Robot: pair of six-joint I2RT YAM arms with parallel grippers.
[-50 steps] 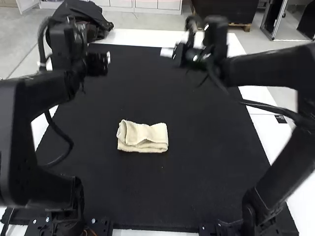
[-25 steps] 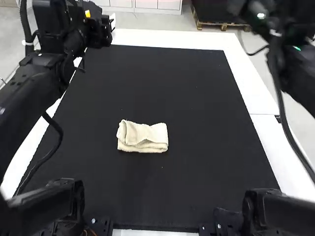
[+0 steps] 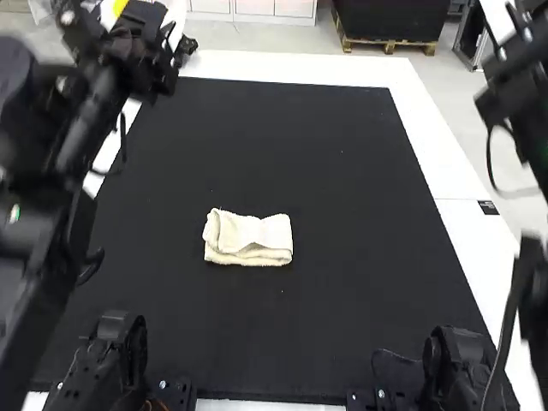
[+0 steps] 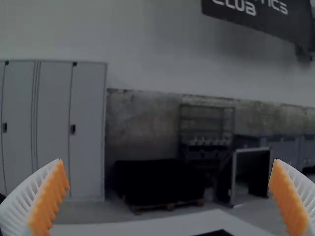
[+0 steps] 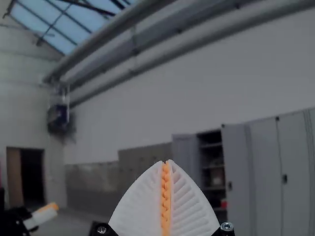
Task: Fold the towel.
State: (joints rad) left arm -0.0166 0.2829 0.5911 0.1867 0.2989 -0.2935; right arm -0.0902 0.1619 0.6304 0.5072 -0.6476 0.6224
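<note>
The cream towel (image 3: 248, 240) lies near the middle of the black mat in the high view, folded into a small, layered rectangle with a raised fold along its front. Up at the far left, beyond the towel and apart from it, is my left gripper (image 3: 150, 60). In the left wrist view, my left gripper (image 4: 169, 196) has its fingers wide apart, with no cloth between them. My right gripper (image 5: 166, 164) is shut in the right wrist view, its orange pads pressed together with no cloth held.
The black mat (image 3: 342, 205) spreads over the white table (image 3: 428, 163). My right arm (image 3: 518, 86) is at the high view's right edge, away from the towel. Both arm bases stand at the near edge, left and right.
The right arm has swung from over the far middle of the mat to the right edge. The left arm has shifted at the left side. The towel lies unchanged.
</note>
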